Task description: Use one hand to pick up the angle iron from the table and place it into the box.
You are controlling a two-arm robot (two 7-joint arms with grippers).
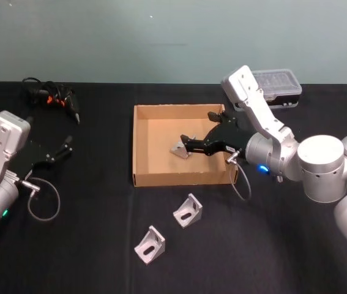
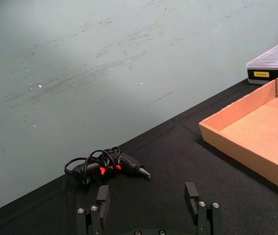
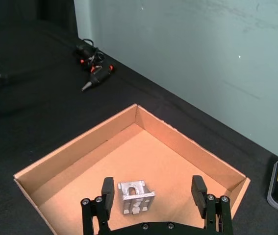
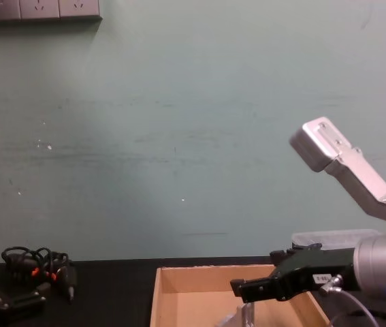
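Observation:
One silver angle iron (image 1: 180, 149) lies on the floor of the brown cardboard box (image 1: 134, 147), near its middle. My right gripper (image 1: 201, 127) hangs just over it, open; in the right wrist view the angle iron (image 3: 136, 196) sits between the spread fingers (image 3: 108, 188) without touching either. Two more angle irons rest on the black table in front of the box, one (image 1: 188, 210) nearer it and one (image 1: 150, 245) further forward. My left gripper (image 1: 57, 153) is parked open at the table's left, fingers (image 2: 103, 193) empty.
A clear-lidded black plastic case (image 1: 277, 86) with a yellow label stands behind the box at the right. A black and orange tool with a coiled cable (image 1: 54, 98) lies at the back left. A teal wall rises behind the table.

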